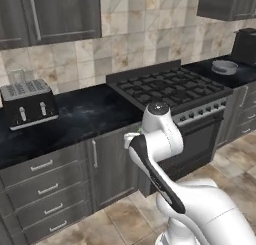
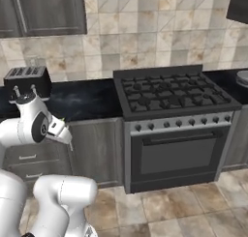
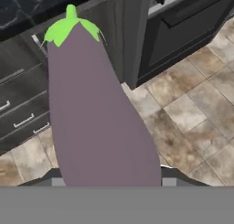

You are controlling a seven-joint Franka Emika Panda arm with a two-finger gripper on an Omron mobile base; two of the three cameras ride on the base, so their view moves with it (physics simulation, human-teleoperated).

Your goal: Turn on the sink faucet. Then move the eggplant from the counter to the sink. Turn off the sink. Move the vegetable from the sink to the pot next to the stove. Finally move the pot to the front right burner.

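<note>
Centre of the hand view, the eggplant shows dull purple with a bright green cap. Across the left base view runs the surface, black with faint white veining, a silver-and-black toaster at left and the black stove with dark knobs at right. Behind, a beige mottled tile wall; below, dark grey cabinets over a brown tiled floor.

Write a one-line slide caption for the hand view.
Held eggplant, green cap up, carried above the tiled floor past dark drawers toward the stove.
</note>
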